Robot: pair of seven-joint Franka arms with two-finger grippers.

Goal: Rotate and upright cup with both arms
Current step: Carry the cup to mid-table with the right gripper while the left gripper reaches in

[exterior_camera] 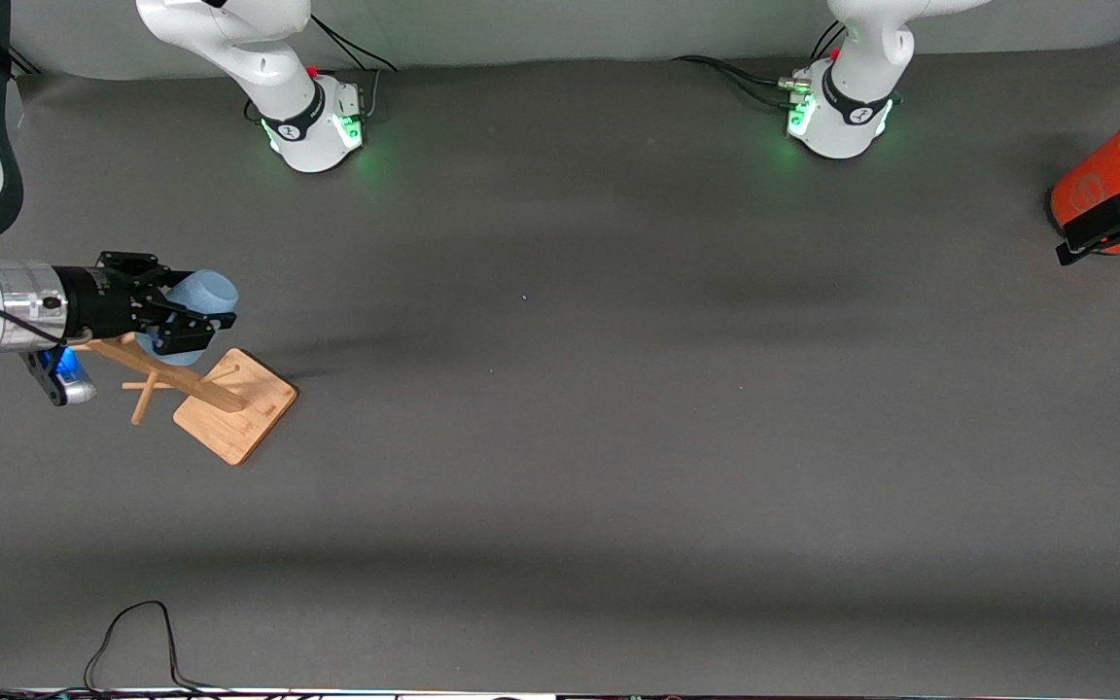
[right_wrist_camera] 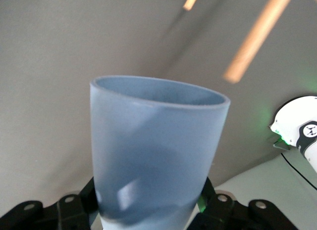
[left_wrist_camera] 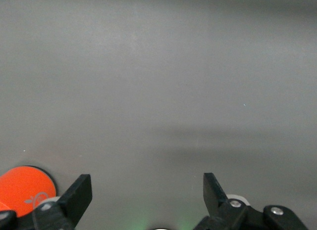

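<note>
Cup (exterior_camera: 198,297) light-blue, lying sideways in air, clamped in right hand (exterior_camera: 171,316) above wooden peg stand (exterior_camera: 229,401) at right arm's end of surface (exterior_camera: 560,467). Left hand (left_wrist_camera: 147,195) wide, empty, waits beside orange can (exterior_camera: 1100,185).

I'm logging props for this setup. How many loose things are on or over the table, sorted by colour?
Light blue: 1, the cup, held by the right tool above the wooden stand.
Orange: 1, the can at the left arm's end of the table, with the open left tool beside it.
Wood: 1, the stand.
Total: 3
</note>
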